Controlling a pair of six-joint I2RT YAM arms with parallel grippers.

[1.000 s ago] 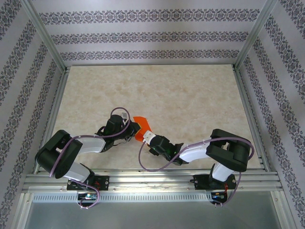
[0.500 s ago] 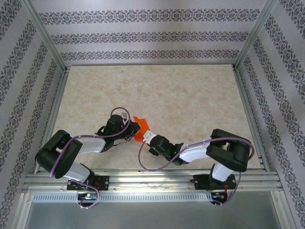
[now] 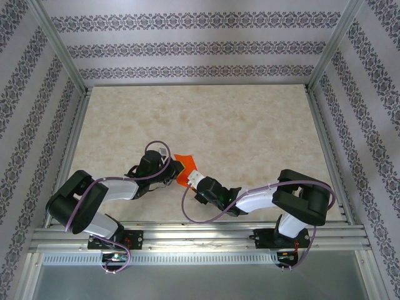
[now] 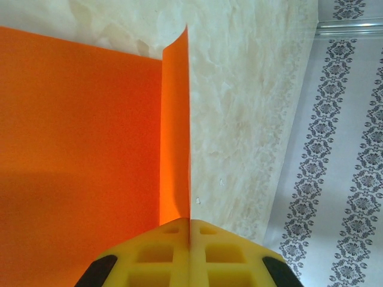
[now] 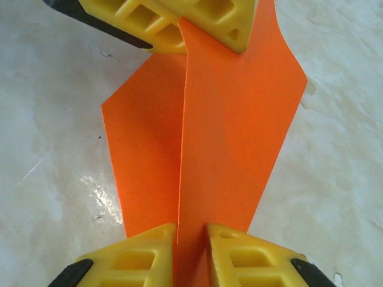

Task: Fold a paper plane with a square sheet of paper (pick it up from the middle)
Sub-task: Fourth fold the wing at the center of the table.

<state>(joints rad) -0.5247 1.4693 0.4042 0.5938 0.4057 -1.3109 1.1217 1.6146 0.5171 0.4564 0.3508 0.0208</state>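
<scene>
Located paper (image 3: 185, 169) toward 6 o'clock of the middle of the table (image 3: 250, 119), part-folded, with one flap raised along a lengthwise crease. Found left gripper (image 4: 189, 224) clenched on the flap's edge, at the paper's 9 o'clock side in the top view. Found right gripper (image 5: 191, 230) part open about the crease at the paper's 5 o'clock end, with the orange sheet reaching from its fingers toward the other tool at 12 o'clock in its wrist view. Judged light, thin and limp: likely to sag, buckle or tear under opposed pulls, and to slip from smooth pads under a slack pinch. Judged stiffest along the crease. Advised taking hold there, close to the fold, at both ends, never by a loose corner. Advised gentle, matched motion to hold the fold line straight. Could not confirm the number of layers within the flap.
</scene>
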